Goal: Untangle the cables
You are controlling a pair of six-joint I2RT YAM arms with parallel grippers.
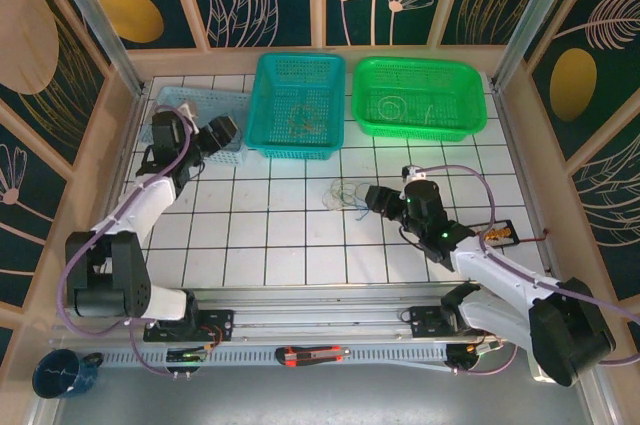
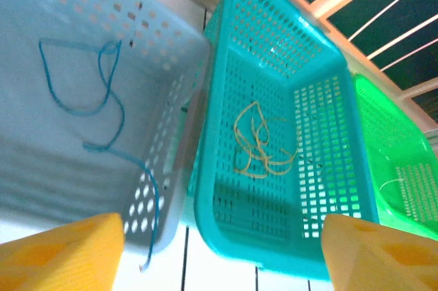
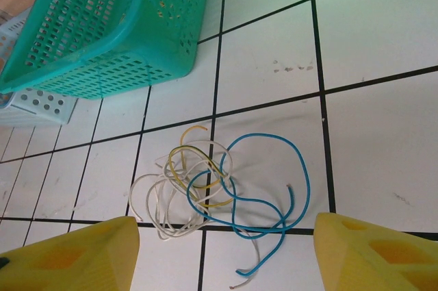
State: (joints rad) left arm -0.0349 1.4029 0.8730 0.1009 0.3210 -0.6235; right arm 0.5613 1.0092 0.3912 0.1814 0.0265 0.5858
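Yellow fingers of the right tool stand wide apart and hold nothing. Just ahead of them, the cables lie tangled on the tabletop. Over a pale blue basket, the left tool is spread and empty too.

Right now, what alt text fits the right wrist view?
A loose tangle of white, yellow and blue cables lies on the white tiled table, ahead of two spread yellow fingers. A teal basket stands at upper left.

Cables on table, before middle basket, beside right tool.
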